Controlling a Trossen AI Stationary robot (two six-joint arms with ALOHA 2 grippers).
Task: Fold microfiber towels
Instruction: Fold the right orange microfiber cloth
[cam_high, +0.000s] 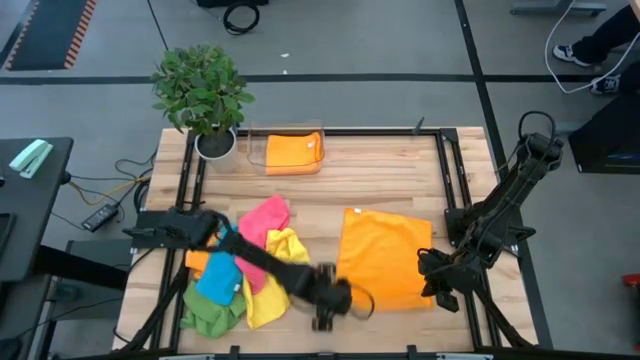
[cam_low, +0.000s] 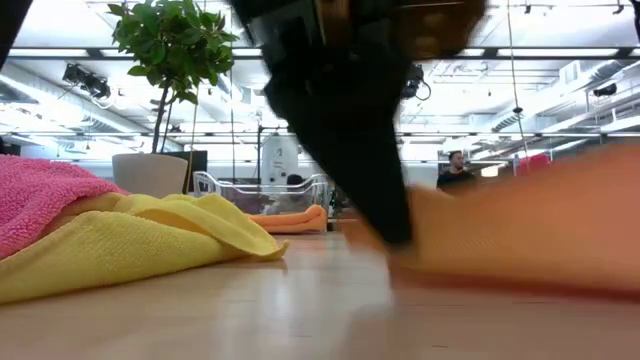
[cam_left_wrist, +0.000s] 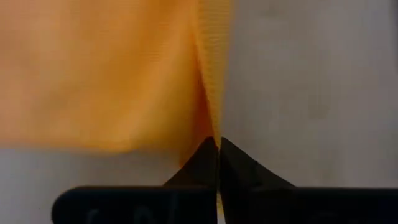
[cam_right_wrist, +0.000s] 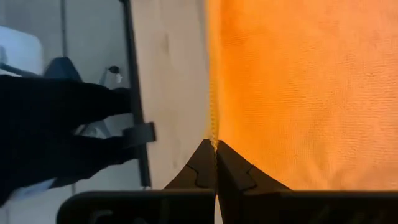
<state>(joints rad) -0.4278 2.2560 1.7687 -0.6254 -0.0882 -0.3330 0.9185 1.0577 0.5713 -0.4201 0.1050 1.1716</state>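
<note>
**Both grippers clamped on the orange towel's near corners**

The left gripper has its fingers pressed together on the edge of the spread orange towel, pinching the cloth at its near-left corner, close to the table's near edge. The right gripper is likewise clenched on the same towel's hem at the near-right corner, by the table's right side rail.

The orange towel is spread on the right half of the table, between the two grippers, its near-right corner held up off the table. To its left, on the near-left part of the table, sits a loose heap of towels: a pink towel at the far side, a yellow towel beside it, a blue towel on top and a green towel at the near-left corner. A folded orange towel rests in a clear tray near the far edge, just beside a potted plant at the far-left corner.
</note>
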